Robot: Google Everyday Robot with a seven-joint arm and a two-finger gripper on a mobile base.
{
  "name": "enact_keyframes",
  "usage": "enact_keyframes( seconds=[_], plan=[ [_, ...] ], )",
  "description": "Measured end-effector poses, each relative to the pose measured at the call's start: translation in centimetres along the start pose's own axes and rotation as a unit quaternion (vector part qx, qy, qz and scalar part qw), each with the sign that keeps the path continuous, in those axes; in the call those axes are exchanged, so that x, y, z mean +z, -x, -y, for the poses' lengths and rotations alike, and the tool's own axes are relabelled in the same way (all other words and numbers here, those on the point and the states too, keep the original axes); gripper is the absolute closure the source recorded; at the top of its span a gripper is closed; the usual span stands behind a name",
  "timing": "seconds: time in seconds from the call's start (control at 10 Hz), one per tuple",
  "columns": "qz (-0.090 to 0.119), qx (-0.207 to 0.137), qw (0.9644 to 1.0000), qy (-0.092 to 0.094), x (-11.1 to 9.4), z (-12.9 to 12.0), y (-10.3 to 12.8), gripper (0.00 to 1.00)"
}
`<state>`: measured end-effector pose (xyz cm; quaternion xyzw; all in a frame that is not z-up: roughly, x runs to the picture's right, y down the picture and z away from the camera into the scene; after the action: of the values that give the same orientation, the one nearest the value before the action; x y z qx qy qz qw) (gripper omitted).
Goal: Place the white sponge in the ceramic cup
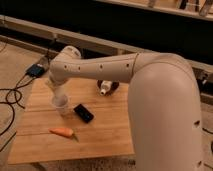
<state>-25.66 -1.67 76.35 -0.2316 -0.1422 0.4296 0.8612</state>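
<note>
At the left edge of the frame, cables [11, 97] are trailing over the floor beside one wooden table [110, 140]. Left of centre, the gripper [56, 93] is hanging at the mouth of the single ceramic cup [61, 107], its fingers pressed together. The white sponge cannot be made out there, so neither its place nor its long axis can be told. Further right, one carrot [62, 132], one black phone [83, 113], one white bottle [105, 88] and one dark bowl [114, 86] are lying on the table.
</note>
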Motion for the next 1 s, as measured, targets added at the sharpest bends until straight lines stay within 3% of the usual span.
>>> enact_keyframes(
  seconds=[0.4,1.0],
  plan=[
    [-0.001,0.007,1.0000,0.000,1.4,-0.1,-1.2,0.97],
    [-0.015,-0.002,0.9997,0.017,3.5,-2.0,-2.4,0.97]
  ],
)
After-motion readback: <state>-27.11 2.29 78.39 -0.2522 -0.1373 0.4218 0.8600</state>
